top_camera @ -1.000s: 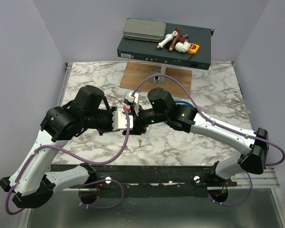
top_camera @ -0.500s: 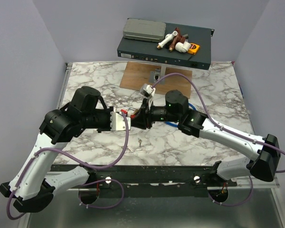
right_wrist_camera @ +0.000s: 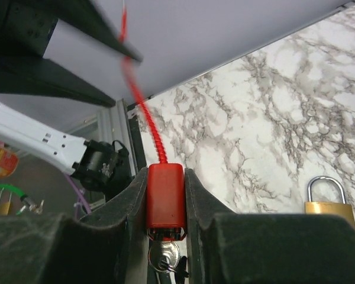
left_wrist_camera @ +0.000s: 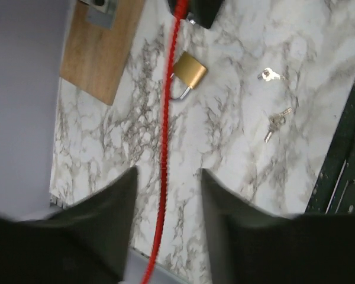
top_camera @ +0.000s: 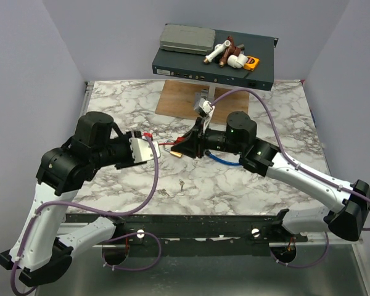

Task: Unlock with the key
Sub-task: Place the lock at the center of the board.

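At the overhead frame's centre, the right gripper (right_wrist_camera: 165, 180) clamped the red cable lock (right_wrist_camera: 165, 207), key (right_wrist_camera: 164, 258) seated in it; the left gripper's (left_wrist_camera: 167, 177) jaws stood apart around the cable (left_wrist_camera: 165, 106). Turning the key likely needed that hold steady.

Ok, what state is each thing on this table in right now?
Red cable lock: held off the table, key at its lower end.
Right hand: shut on the red cable lock.
Left hand: open, the lock's cable running loose through it.
Brass padlock: shackle looks shut, lying on the table.
Loose keys: lying on the table.
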You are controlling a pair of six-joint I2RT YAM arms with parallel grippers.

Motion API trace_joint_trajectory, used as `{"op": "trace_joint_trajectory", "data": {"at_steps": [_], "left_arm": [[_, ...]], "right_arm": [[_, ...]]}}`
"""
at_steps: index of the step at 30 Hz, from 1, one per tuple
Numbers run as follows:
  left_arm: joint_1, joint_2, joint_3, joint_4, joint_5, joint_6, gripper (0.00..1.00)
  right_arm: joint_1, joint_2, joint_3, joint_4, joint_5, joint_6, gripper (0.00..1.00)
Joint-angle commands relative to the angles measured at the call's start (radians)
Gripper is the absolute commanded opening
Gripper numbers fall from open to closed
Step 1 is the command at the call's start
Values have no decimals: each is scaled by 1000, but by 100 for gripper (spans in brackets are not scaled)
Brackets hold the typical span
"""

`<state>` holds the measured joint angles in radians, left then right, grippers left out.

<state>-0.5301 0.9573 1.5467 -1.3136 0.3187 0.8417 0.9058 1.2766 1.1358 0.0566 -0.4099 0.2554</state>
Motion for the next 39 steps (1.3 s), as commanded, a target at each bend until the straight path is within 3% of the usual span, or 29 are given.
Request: {"op": "trace_joint_trajectory", "data": {"at_steps": [1,2,9,14,19,27,33,36,39], "left_arm": [[16,-8,60,205,-87,-164,77],[26,5,95,203,-90,-179,98],[176,151,376,49,-14,-301,98],[331,204,404,3,88,-384,98],[435,221,294,-1,174,-399,99],[449,180,55,34,187,-368,98],[455,173,-52,44,170,-361,98],[455,162,-106,53,187,-348,98],[455,155,-167,58,186,-333,99]], "right_arm": [[6,18,34,-30,-33,-36,1],[6,21,26,-41,-35,-40,1],[7,56,-23,-99,-11,-88,1],[13,139,-51,-33,1,-83,1],[36,295,-28,57,14,-52,1],[76,620,105,145,39,36,1],[77,768,118,234,128,101,1],[77,830,147,213,139,113,11],[76,856,152,188,167,114,34]]}}
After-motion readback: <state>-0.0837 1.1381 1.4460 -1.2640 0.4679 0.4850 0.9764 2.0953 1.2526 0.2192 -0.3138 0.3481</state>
